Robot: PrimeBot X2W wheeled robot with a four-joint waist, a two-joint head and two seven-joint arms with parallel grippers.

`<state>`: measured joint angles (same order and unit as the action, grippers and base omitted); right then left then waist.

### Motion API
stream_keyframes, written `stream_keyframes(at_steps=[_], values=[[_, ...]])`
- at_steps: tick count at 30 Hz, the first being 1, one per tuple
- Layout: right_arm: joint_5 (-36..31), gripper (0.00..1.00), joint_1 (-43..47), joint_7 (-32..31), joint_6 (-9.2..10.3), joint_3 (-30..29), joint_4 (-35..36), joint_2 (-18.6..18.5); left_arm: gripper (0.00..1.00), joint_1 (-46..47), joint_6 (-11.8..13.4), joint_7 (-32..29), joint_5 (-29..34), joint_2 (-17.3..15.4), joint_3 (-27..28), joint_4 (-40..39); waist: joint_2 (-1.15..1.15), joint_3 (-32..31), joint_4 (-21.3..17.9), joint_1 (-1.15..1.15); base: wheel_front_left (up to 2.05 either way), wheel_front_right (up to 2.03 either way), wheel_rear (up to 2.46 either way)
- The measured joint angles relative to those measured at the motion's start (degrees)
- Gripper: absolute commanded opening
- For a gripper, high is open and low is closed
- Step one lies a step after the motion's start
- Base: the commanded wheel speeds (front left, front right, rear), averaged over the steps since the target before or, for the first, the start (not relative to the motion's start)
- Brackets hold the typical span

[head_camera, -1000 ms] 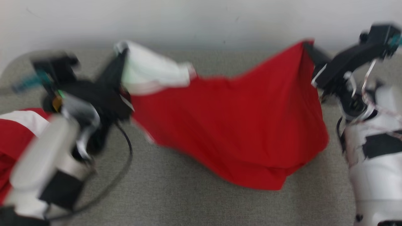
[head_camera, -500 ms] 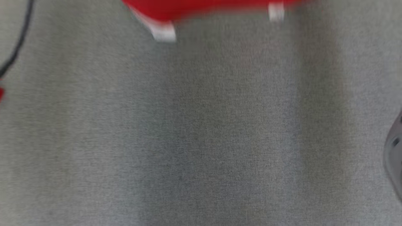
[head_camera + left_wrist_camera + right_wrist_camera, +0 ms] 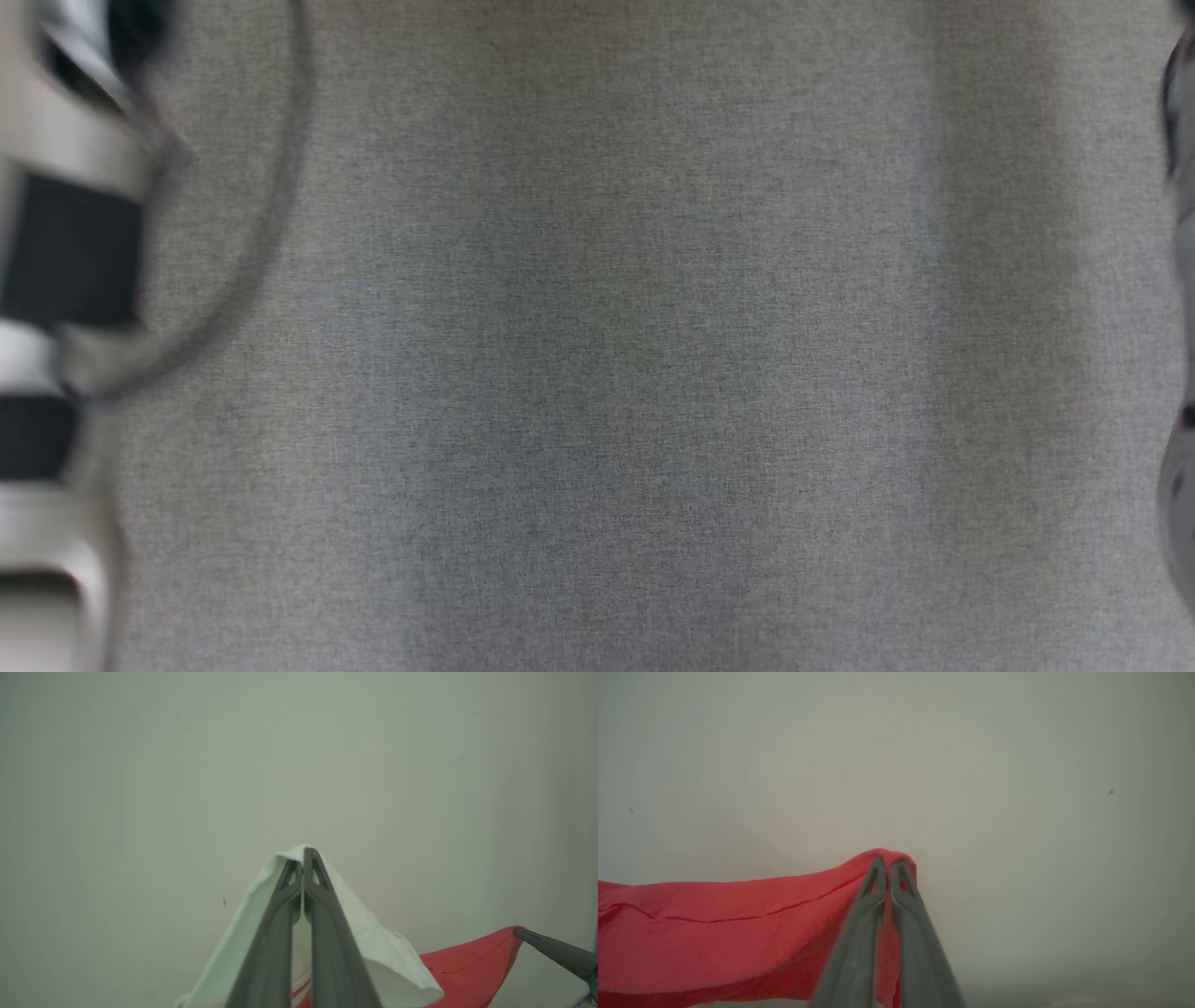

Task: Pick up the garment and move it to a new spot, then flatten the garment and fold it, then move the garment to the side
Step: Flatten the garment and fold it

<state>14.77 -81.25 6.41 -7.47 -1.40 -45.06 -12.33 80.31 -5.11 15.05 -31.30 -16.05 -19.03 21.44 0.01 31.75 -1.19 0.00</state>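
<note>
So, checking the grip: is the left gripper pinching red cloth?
No, the left gripper is shut on a white part of the garment.

Garment [image 3: 714, 924]: red cloth with a white section. Held by two corners, off any surface.

White section is pinched at the tip of the left tool [image 3: 303, 858]. It peaks just past the closed fingertips and drapes down both sides of the fingers. A red-and-white striped bit shows low between them.

Red section runs from beside the left tool across to the right tool [image 3: 887, 863], where a red corner is clamped at the fingertips. From there the cloth spreads to that tool's left, sagging slightly, with a stitched seam line along its upper part. A fold hangs down behind the fingers.
</note>
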Motion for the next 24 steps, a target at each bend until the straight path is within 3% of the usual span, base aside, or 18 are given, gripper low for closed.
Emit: stream_keyframes(at_steps=[10,15,24], values=[[5.31,0.00,18.30,-3.43,0.00,9.17,-1.03,-4.54,0.00,-33.25,-1.98,0.00,-4.59,7.88,3.49,-5.63,-0.01,-5.44,1.27,-0.01,0.00,0.00,0.00],[3.68,0.00,29.52,-8.57,0.00,13.91,-1.07,-7.91,0.00,-47.35,-2.05,0.00,-7.04,11.04,3.24,-3.69,-0.01,-11.18,1.69,-0.02,0.00,0.00,0.00],[4.80,0.00,48.62,-17.88,0.00,15.14,3.01,-8.22,0.00,-65.41,-1.91,0.00,-8.32,12.89,5.38,-0.88,-0.02,-23.65,2.60,-0.03,0.00,0.00,0.00]])
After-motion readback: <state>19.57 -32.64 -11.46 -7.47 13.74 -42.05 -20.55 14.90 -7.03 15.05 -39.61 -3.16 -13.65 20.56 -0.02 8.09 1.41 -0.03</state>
